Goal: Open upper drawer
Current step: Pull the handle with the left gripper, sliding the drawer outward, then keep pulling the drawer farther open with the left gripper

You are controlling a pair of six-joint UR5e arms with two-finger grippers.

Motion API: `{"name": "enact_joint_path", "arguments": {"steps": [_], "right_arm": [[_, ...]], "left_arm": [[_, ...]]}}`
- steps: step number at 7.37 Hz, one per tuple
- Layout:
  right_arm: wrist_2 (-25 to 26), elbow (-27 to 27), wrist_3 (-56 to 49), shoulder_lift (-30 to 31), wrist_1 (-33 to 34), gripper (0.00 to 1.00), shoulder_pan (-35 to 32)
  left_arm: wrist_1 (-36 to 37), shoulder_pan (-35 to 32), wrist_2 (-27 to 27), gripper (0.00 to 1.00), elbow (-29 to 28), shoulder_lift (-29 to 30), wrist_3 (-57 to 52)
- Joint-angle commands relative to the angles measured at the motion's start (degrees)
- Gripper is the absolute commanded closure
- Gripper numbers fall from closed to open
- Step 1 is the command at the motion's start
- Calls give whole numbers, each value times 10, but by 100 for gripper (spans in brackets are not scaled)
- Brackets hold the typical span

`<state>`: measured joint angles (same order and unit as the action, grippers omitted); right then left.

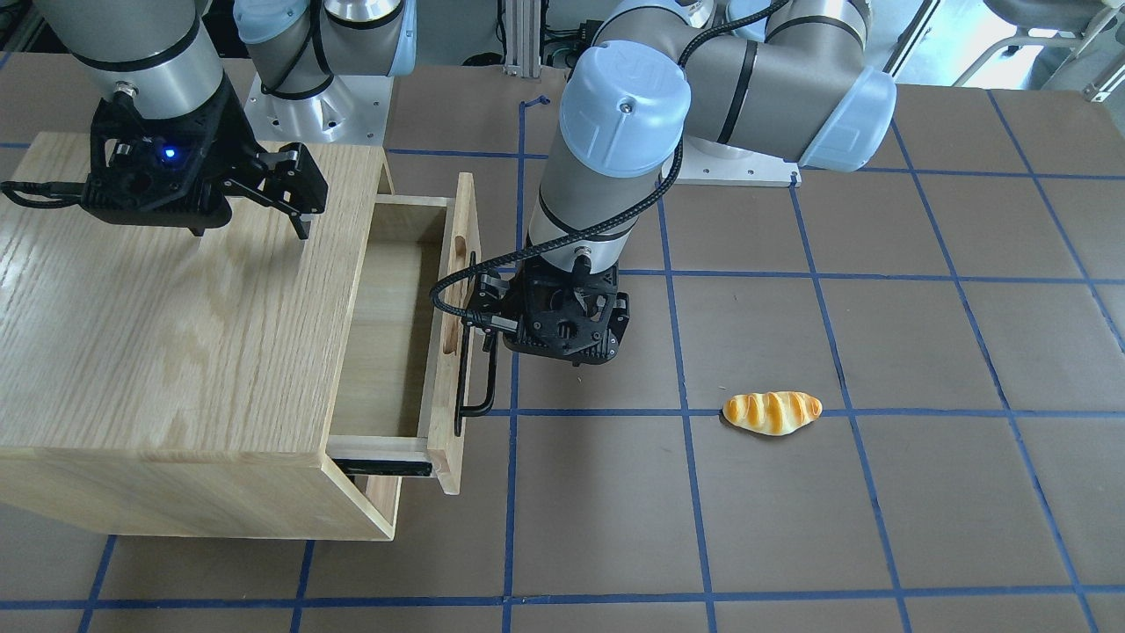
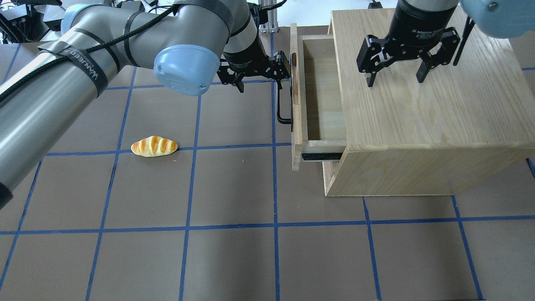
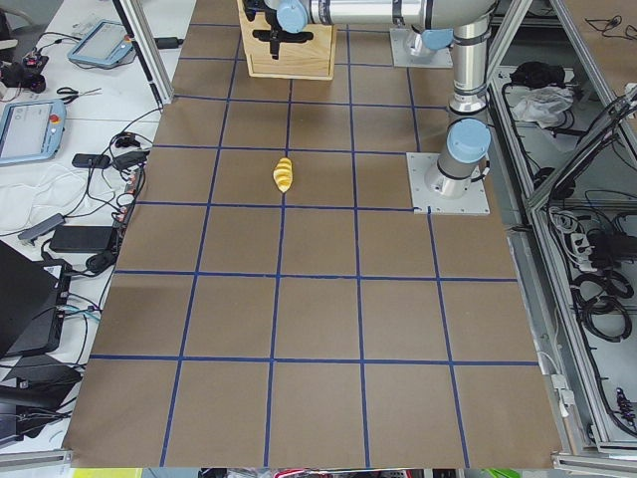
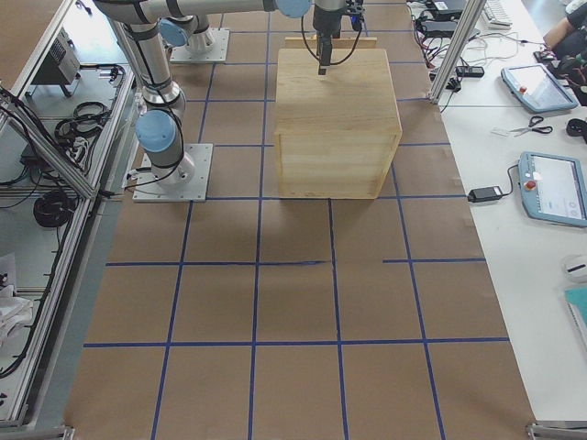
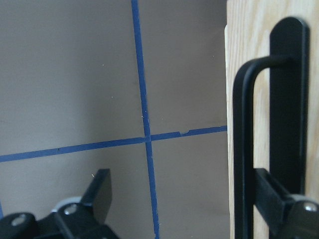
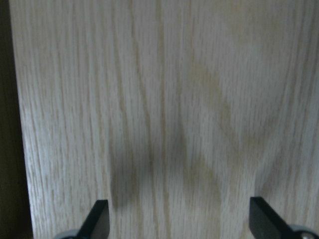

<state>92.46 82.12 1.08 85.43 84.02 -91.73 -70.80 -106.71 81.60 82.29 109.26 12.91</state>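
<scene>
The upper drawer (image 2: pixel 322 108) stands partly out of the wooden cabinet (image 2: pixel 418 125). Its front panel is towards the open bench (image 2: pixel 234 188), and a black side rail (image 2: pixel 317 156) shows beneath.

The left claw (image 2: pixel 263 79) is spread wide rather than clenched. In the left wrist view, one finger (image 5: pixel 269 191) sits tucked behind the long black bar handle (image 2: pixel 279 104). The other finger is out over the bench, so the claw hooks the bar without pinching it.

To my eye that is the weak spot. If the pull veers sideways or the wrist lifts, the finger may slide along the bar and slip off.

The right claw (image 2: pixel 396 79) is also spread and holds nothing, with its tips down at the cabinet top. I cannot tell whether it presses. If it does not, a stiff rail could drag the whole cabinet across the bench. A looping black cable (image 1: pixel 457 290) by the left wrist hangs close to the handle and might snag.

A toy bread roll (image 2: pixel 154 146) lies well apart, out of harm's way.

As for writing, the right claw's collar reads something like "2F Adaptive". A black strap (image 2: pixel 79 62) on the left arm carries white lettering that looks like "WANJEED".
</scene>
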Motion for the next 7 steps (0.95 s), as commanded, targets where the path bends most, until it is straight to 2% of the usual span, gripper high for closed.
{"name": "enact_joint_path", "arguments": {"steps": [1,5,7], "right_arm": [[0,0,1,0,0,0,0],[0,0,0,0,0,0,0],[0,0,1,0,0,0,0]], "left_arm": [[-7,8,1,0,1,-5,-19],[-16,25,5,0,0,-10,-46],[-14,19,-6,0,-9,-2,-23]]}}
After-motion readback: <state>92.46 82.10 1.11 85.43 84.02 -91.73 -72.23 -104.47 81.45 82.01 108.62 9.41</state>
